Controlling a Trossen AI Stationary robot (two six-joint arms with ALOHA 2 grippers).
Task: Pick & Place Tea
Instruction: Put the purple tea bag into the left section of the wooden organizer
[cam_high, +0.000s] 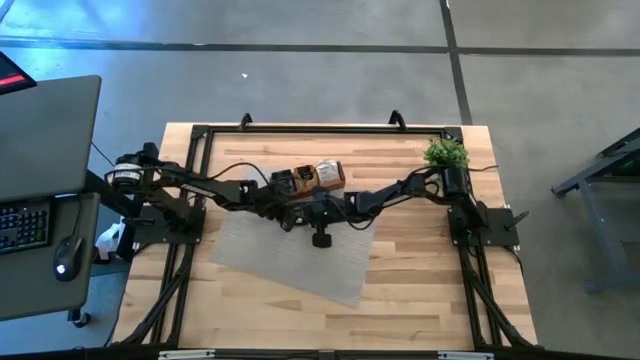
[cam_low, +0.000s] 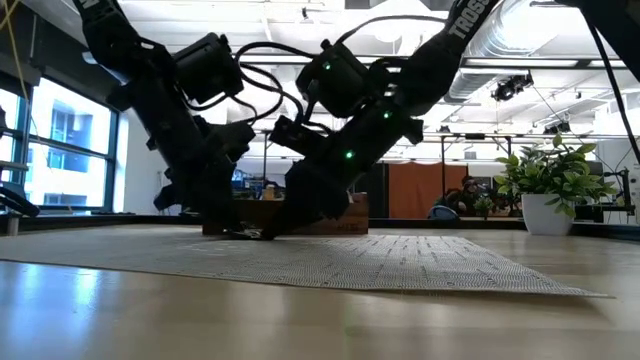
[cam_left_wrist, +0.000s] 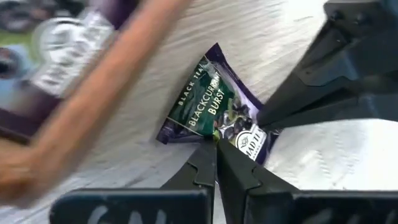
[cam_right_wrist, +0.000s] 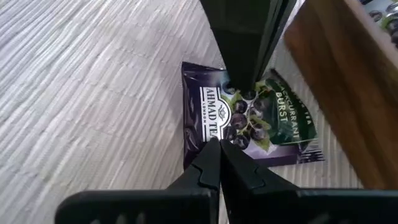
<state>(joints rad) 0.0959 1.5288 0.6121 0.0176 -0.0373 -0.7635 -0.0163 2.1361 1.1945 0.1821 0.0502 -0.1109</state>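
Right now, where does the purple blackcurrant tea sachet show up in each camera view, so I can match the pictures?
High view: hidden beneath the two meeting grippers at table centre.
Low view: cannot be made out below the arms.
Left wrist view: blackcurrant sachet at centre, held above the woven mat.
Right wrist view: centre-right, beside the wooden tray, the left gripper pressing on it.
Shared landmark: the mat, visible in every view.

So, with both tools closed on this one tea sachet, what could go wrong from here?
1. The left tool and the right tool both pinch the same purple blackcurrant sachet. If they pull apart, it may tear or slip from one of them.
2. The sachet is held just above the woven mat, so the closed tips might catch the mat and lift it too.
3. The wooden tray sits right beside it; a swing could knock its wall.
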